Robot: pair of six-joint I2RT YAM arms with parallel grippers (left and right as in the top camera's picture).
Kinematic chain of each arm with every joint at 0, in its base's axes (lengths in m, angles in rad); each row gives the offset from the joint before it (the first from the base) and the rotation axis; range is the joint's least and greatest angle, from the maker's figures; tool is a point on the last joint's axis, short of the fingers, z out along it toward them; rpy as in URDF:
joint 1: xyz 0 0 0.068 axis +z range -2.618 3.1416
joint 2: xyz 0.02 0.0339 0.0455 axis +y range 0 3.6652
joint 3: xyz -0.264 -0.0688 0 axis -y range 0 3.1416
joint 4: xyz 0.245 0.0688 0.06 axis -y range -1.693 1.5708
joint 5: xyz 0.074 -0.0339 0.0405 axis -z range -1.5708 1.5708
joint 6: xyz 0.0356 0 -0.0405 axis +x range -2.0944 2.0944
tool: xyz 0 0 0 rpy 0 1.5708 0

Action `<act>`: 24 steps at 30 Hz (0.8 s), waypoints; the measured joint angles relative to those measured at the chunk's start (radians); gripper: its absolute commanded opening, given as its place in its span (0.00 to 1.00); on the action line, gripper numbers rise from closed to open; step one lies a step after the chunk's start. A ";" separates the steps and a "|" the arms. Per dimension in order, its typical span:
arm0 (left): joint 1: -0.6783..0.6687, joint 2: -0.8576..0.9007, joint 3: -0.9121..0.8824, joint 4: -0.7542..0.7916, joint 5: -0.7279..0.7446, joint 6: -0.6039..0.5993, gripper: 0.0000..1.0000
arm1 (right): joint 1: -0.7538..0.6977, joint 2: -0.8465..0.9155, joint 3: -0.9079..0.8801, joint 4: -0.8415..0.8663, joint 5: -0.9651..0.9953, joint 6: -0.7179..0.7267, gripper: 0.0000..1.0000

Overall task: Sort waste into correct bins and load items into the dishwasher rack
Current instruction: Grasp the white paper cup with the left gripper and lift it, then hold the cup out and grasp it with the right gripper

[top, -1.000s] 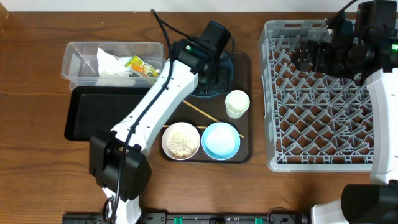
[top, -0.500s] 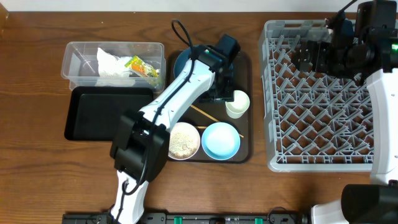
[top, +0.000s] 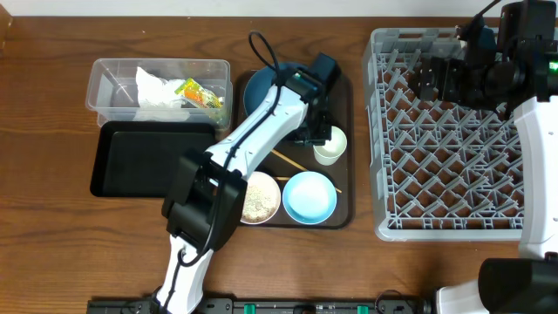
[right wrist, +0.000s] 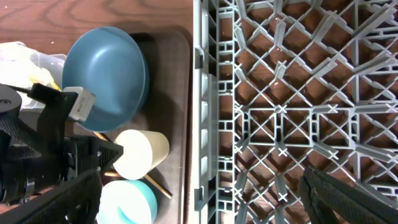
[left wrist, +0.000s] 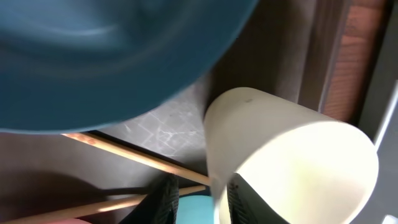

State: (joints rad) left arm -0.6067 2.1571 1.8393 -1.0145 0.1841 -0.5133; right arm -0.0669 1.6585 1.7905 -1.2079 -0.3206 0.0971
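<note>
My left gripper point(top: 319, 139) is at the small white cup point(top: 331, 146) on the brown serving tray point(top: 342, 92). In the left wrist view its fingers point(left wrist: 202, 199) straddle the wall of the cup point(left wrist: 292, 155), one inside and one outside, with a gap showing. The dark blue dish point(top: 260, 87), two chopsticks point(top: 288, 160), the white bowl point(top: 258, 199) with rice and the light blue bowl point(top: 310, 196) lie on the same tray. Tissue point(top: 155, 92) and the snack wrapper point(top: 199, 92) lie in the clear tub point(top: 109, 74). My right gripper point(top: 432, 78) hovers open over the grey rack point(top: 453, 148).
The black tray point(top: 148, 159) lies just in front of the clear tub, left of the serving tray. The rack's left wall point(right wrist: 205, 106) stands close beside the serving tray's right rim. My left arm crosses over the dish and the chopsticks.
My left arm has come down to the white cup, and its fingers now straddle the cup's rim. The right arm has not moved.
</note>
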 measured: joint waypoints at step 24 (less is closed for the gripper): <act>0.105 -0.044 0.000 0.009 0.271 0.135 0.06 | 0.020 0.000 0.000 0.016 -0.075 -0.014 0.93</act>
State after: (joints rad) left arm -0.5022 2.1128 1.8393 -1.0058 0.4553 -0.3779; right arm -0.0471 1.6585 1.7905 -1.1915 -0.3958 0.0830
